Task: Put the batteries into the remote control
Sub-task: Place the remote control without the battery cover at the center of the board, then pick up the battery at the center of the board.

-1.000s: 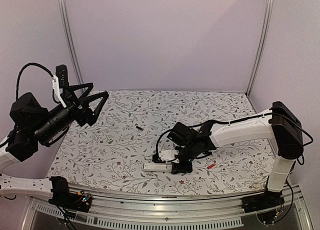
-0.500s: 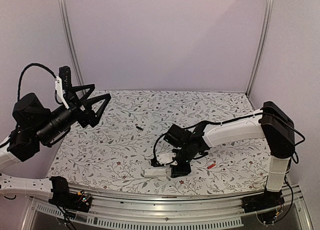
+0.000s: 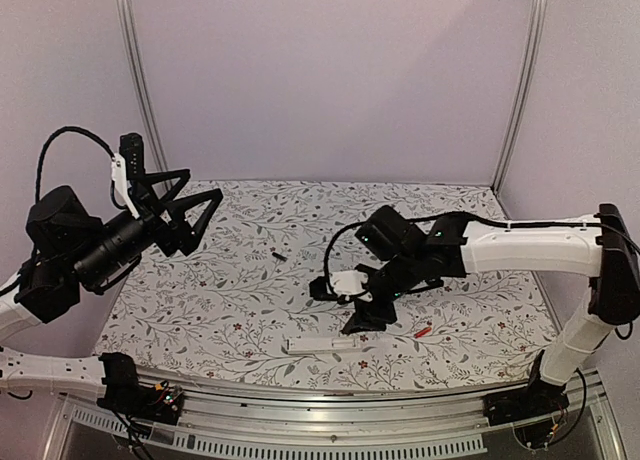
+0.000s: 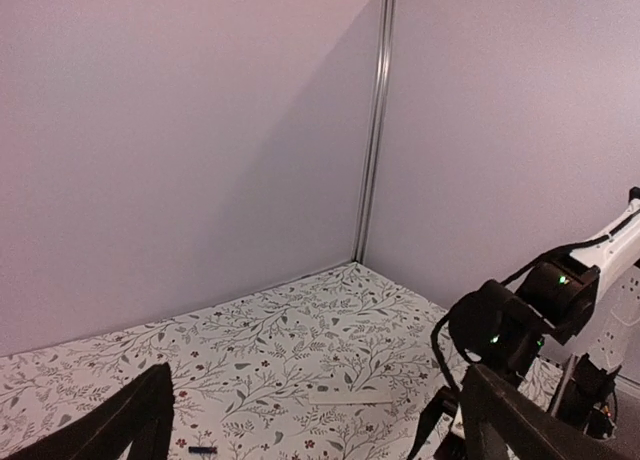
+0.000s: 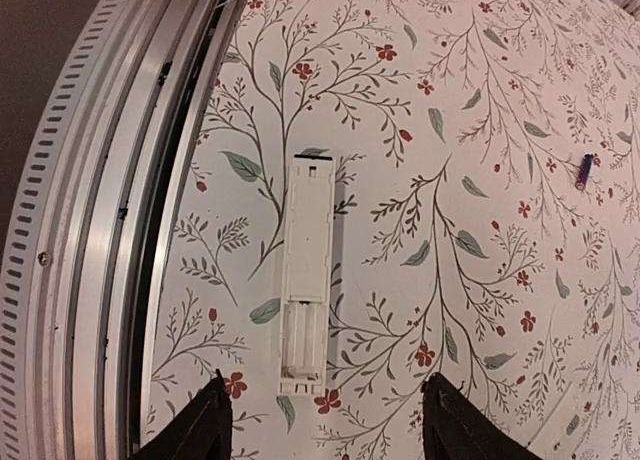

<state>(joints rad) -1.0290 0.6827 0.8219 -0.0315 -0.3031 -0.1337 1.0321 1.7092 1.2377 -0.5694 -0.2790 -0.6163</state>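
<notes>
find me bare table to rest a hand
Free: the far strip of flowered tablecloth behind the tiny black battery, and near-left of the slim white remote. Crowded: near centre, with the right gripper above the remote and the red-orange battery nearby.

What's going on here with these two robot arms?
The right gripper hovers open over the remote control, which lies near the front edge of the table with its battery bay uncovered and apparently empty. Neither battery is loaded: the black battery and the red-orange battery lie loose on the table. The left gripper hangs open, up and off to the side, holding nothing.
</notes>
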